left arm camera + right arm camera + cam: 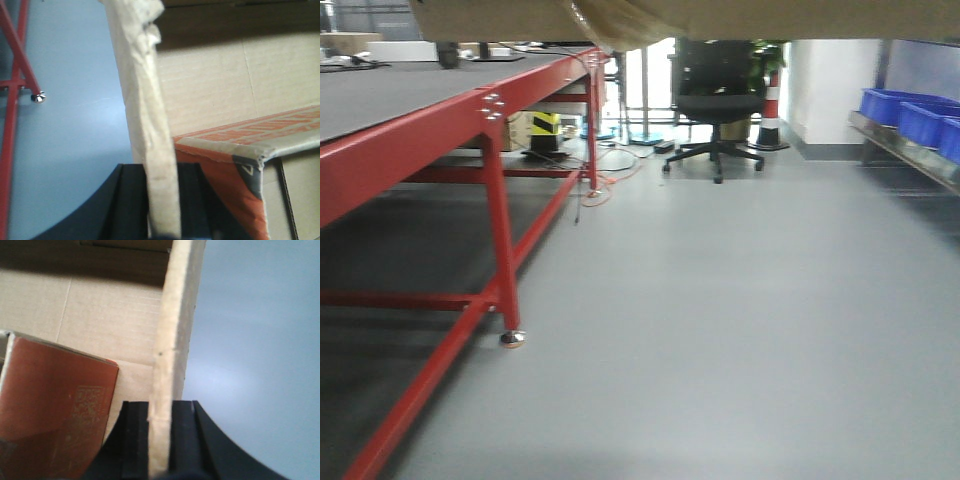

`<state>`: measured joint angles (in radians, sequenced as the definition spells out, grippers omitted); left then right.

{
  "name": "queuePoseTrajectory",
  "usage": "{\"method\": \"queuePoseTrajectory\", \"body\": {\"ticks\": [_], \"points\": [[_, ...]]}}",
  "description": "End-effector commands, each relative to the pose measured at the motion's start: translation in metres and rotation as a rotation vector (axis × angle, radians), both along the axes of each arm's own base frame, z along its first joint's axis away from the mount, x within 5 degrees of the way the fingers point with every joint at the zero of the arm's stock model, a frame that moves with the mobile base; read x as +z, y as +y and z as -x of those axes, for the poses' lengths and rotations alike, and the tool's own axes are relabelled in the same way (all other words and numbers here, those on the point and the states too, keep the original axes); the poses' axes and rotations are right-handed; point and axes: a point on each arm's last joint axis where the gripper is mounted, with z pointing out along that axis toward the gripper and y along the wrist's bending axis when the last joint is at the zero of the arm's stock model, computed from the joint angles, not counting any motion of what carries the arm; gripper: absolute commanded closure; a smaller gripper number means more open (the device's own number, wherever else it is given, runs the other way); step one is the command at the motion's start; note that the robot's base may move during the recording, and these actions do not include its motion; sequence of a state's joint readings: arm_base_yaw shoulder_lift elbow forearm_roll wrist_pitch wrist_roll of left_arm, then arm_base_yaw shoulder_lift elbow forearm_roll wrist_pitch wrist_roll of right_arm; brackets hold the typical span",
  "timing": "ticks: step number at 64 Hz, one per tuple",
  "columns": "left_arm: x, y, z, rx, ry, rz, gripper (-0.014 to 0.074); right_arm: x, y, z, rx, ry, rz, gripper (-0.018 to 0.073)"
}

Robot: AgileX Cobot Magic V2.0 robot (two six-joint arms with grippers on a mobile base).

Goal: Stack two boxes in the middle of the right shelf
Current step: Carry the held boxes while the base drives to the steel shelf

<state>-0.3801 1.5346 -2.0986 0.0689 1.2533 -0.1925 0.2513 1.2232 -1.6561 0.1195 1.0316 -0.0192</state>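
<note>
- Clamping a brown cardboard box (pixel 142 100) by its upright left wall: left gripper (pixel 162 202), black jaws pressed shut on either side of the worn, wrinkled wall edge.
- Clamping the opposite wall of the same box in the right wrist view: right gripper (pixel 160 440), jaws clenched on the cardboard with the wall edge running straight up between them.
- Held off the grey floor (pixel 740 320) between the two grippers; only the box's underside shows, as a tan strip along the top of the front view.
- Lying inside it, against the inner face: a red-printed box (pixel 55 405), one taped corner showing in the left wrist view.
- To the left, close by: red-framed desk (pixel 380 100) with a dark grey top, one foot resting on the floor.
- To the far right, well apart from the box: steel shelf (pixel 905 158) carrying blue bins (pixel 910 112); shelf level not discernible.
- Straight ahead, far back: black office chair (pixel 718 95), with a red-and-white cone (pixel 770 110) just beside it.
</note>
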Motion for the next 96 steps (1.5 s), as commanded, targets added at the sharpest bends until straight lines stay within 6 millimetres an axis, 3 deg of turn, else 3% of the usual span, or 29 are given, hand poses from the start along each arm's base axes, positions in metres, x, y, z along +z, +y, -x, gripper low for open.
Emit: {"method": "queuePoseTrajectory", "body": {"ticks": [1,96], "points": [[0.0108,0.0016,0.0069,-0.009,-0.059,0.018,0.0708,0.0093,-0.0045,0.0019,-0.022,-0.07,0.001,0.0715],[0.0108,0.0016,0.0069,-0.009,-0.059,0.018,0.0708,0.0093,-0.0045,0.0019,-0.022,-0.07,0.001,0.0715]]}}
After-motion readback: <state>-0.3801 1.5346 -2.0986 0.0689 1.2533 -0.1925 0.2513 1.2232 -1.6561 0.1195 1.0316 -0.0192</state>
